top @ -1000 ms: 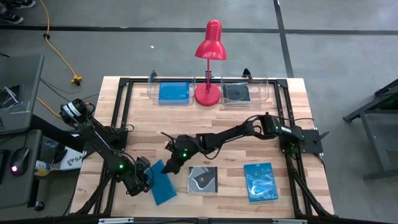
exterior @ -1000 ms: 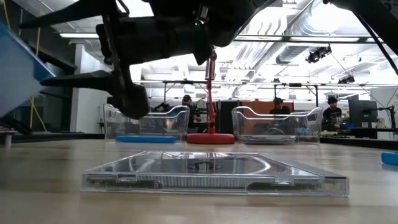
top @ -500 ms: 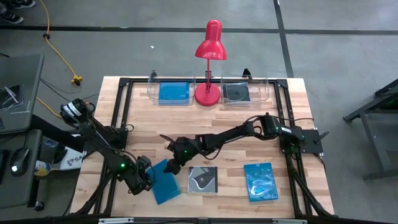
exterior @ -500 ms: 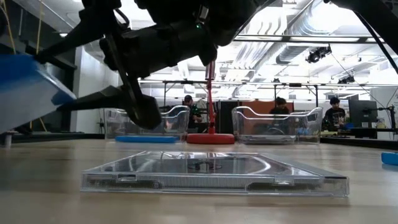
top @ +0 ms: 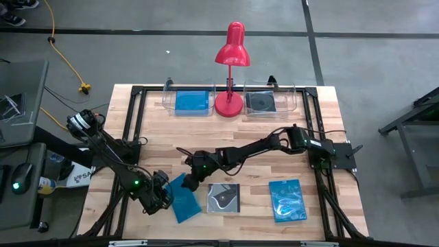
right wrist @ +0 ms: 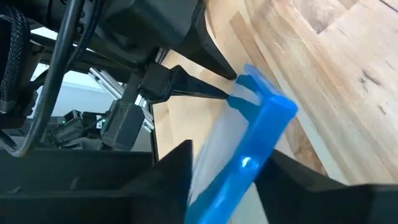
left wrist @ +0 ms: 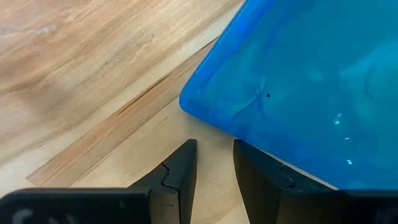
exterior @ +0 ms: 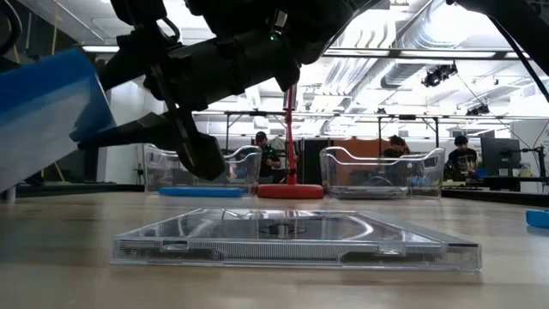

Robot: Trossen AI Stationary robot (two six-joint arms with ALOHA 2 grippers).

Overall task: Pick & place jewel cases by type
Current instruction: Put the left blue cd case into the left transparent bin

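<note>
Now right gripper (top: 184,184) narrowing onto blue jewel case (top: 182,199), near front-left table edge; I read handover starting. Left gripper (top: 163,200) touches case's other edge; case lifted, tilted more than before.

The table (top: 171,130) is pale planked wood, smooth with a soft sheen and visible grain. Its frame (top: 134,123) is matt black metal. The blue jewel case (top: 183,199) at the near left is smooth plastic, glossy with a marbled pattern in the left wrist view. The clear jewel case (exterior: 292,236) nearest the low camera is see-through glossy plastic with ribbed edges. The patterned blue case (top: 287,200) at the near right shines. The trays (top: 274,103) at the far edge are clear plastic. The lamp (top: 232,65) is glossy red. Gripper fingers (left wrist: 177,177) are matt black plastic
</note>
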